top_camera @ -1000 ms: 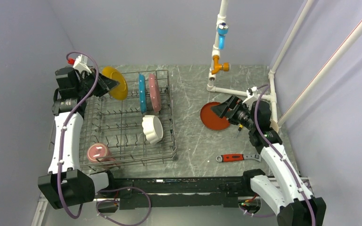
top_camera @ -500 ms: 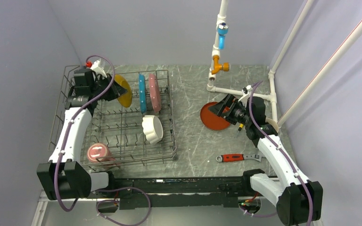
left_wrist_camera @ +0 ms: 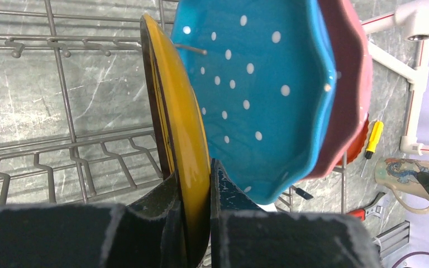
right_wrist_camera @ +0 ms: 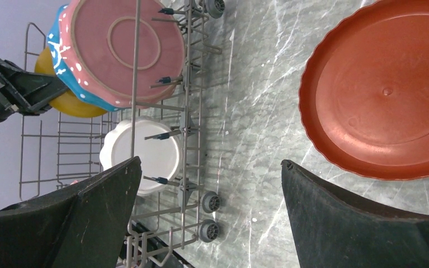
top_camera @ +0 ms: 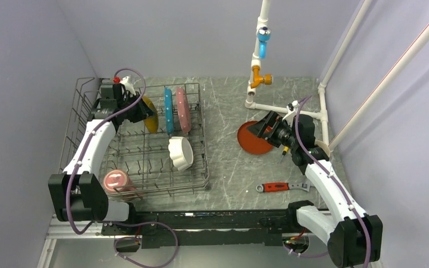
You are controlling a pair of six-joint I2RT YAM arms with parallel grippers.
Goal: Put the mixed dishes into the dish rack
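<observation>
L pincer [left_wrist_camera: 194,174] clamped on yellow plate [left_wrist_camera: 181,111] rim in rack [top_camera: 205,162], blue plate [left_wrist_camera: 257,84] just beside; plate seated in the tines? unclear. R pincer [right_wrist_camera: 209,173] wide open, red plate [right_wrist_camera: 380,95] just ahead.

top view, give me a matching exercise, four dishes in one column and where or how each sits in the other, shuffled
Things:
1. yellow plate
2. blue plate
3. red plate
4. white bowl

States:
a. lying flat on the table
b. pinched in the left gripper
c. on its side in the rack
d. upright beside the pink plate

Pairs: 1-b, 2-d, 3-a, 4-c
</observation>
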